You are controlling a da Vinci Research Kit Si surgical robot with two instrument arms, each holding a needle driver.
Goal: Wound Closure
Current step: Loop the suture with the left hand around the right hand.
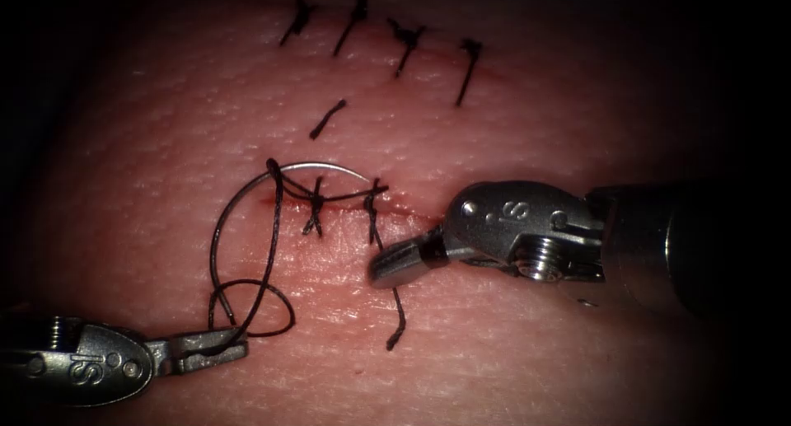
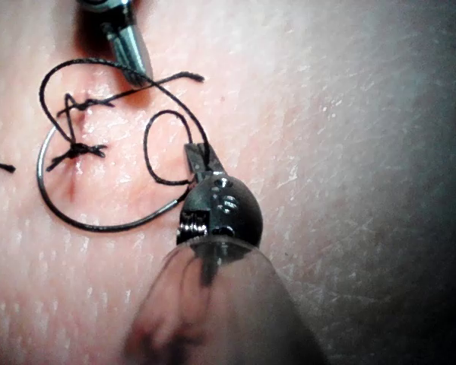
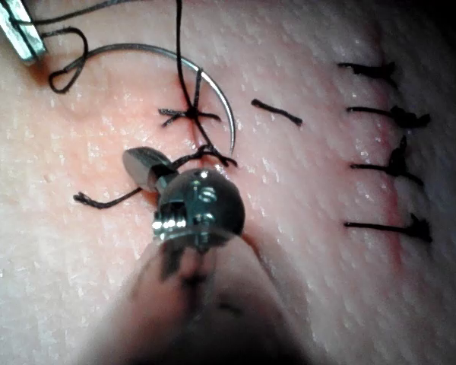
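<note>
Pork-belly tissue (image 1: 511, 360) carries four finished stitches along its far cut (image 1: 494, 76) and two knots on the near cut (image 1: 346, 205), while my left tool (image 1: 216, 349) clamps the thread (image 1: 216, 253), my right tool (image 1: 400, 261) rests shut, holding nothing, and the needle (image 1: 325, 167) lies free above the near cut.

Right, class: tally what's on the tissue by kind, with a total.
Tools: 2; left tool grips thread, right tool nothing
Needle: 1, lying on tissue across the lower cut
Stitches: 6
Loose thread piece: 1
Total: 10
</note>
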